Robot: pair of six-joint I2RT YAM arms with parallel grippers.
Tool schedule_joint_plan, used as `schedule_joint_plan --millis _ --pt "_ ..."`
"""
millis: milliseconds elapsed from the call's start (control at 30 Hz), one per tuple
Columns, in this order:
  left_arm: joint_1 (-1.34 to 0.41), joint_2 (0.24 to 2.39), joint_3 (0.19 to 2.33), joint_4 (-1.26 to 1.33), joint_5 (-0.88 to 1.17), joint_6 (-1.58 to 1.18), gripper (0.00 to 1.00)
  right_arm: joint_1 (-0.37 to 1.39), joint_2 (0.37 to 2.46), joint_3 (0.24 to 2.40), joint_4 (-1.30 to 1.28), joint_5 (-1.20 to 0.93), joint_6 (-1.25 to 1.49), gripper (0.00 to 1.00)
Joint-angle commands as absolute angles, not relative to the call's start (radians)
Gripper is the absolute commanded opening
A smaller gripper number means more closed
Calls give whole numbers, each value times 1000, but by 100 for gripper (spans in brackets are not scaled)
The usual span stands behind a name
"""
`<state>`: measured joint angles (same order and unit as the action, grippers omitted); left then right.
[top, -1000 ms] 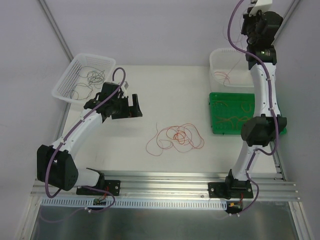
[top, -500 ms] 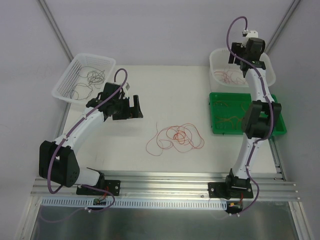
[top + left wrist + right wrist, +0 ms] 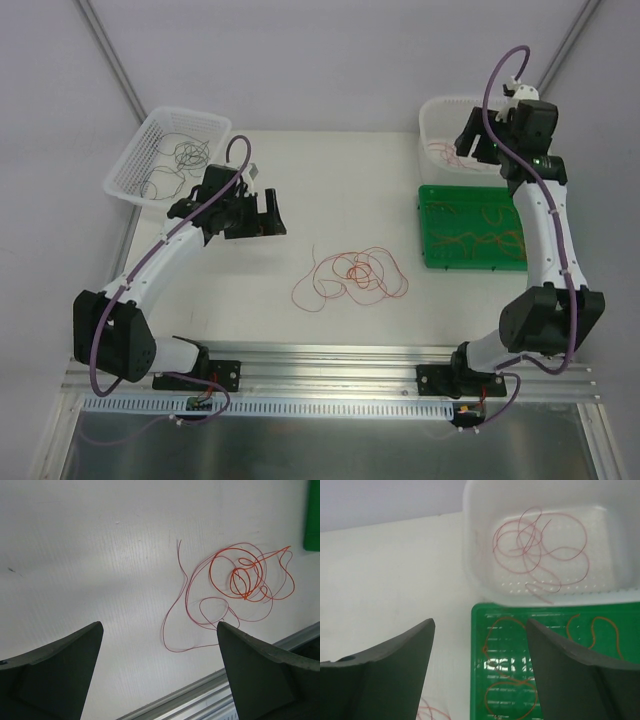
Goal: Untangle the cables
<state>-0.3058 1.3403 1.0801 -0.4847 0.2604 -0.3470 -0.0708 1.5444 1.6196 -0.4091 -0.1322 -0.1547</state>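
On the near middle of the table (image 3: 340,170), the cables (image 3: 350,277) are lying as one loose tangle of red and orange loops, and nothing is touching them. The left arm is bending at its elbow close to the base and reaching to the far left of the tangle. The left tool (image 3: 270,212) is pointing toward the centre, its fingers spread wide and empty. The right arm is stretching from a low elbow along the green tray (image 3: 424,230), which is carrying orange wires (image 3: 465,238). The right tool (image 3: 470,140) is hanging, wide and empty, at the white tub (image 3: 430,110) of red wires (image 3: 532,542). At far left, a white basket (image 3: 122,172) is holding dark wires (image 3: 180,152).
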Motion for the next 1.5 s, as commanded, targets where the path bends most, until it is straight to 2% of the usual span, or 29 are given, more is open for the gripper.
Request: schedule_joint_plan --millis 0,167,433,700,867,1133,1233,1333,1367,1433,1467 --pt "-298 1293 1072 -486 247 -337 99 -20 1474 1484 -494 -192 -107 77" --pt "-298 1289 1074 -486 245 -333 99 -2 1367 1321 -479 -230 -44 73" --pt "-296 1287 1075 -486 207 -328 99 412 1382 1223 -549 -152 -132 75" --pt "-221 1249 1062 -486 110 -367 99 857 1486 1170 -453 -6 50 77" --pt "-149 1249 1062 -486 132 -380 99 969 1644 1186 -408 87 149 77" --pt "-130 1253 1062 -486 140 -379 99 999 1824 1203 -368 75 173 73" --pt "-127 1255 1061 -486 146 -379 99 1011 1864 1213 -368 78 167 66" --pt "-124 1256 1062 -486 155 -379 99 1023 1896 1223 -367 97 156 49" --pt "-123 1256 1063 -486 155 -379 99 1025 1901 1227 -368 98 155 37" --pt "-123 1256 1062 -486 155 -379 99 1029 1911 1235 -374 104 144 24" --pt "-121 1256 1062 -486 155 -379 99 1035 1911 1244 -379 110 140 9"
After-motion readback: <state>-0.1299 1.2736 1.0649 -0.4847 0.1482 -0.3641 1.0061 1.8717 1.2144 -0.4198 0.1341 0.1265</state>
